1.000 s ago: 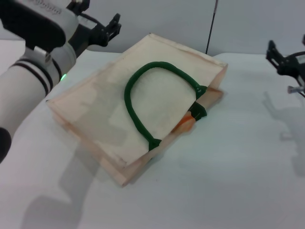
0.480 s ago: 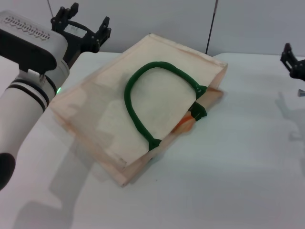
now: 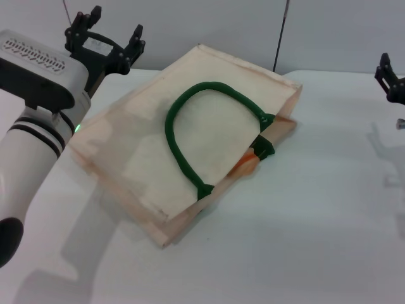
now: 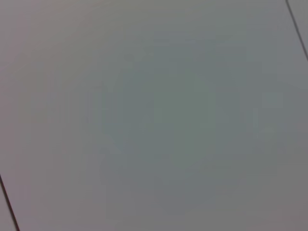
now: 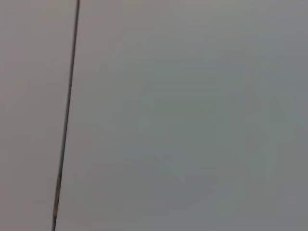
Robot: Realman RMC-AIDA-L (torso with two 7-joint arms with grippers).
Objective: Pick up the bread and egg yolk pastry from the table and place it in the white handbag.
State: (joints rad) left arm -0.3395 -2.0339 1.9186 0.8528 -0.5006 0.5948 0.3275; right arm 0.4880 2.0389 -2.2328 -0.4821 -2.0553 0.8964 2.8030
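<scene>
The white handbag (image 3: pixel 190 136) lies flat on the tabletop (image 3: pixel 316 221), an orange-tan bit of what is likely the bread (image 3: pixel 245 166) at its mouth facing the right gripper (image 3: pixel 393 79), its fingers open, while the left gripper (image 3: pixel 104 38), fingers apart and empty, hovers beyond the closed end

Both claws, left (image 3: pixel 106 39) and right (image 3: pixel 391 79), have drawn outward.

The white table (image 3: pixel 304 221) carries the white handbag (image 3: pixel 152 158), lying flat between the left gripper (image 3: pixel 105 37) and the right gripper (image 3: pixel 392 79).
</scene>
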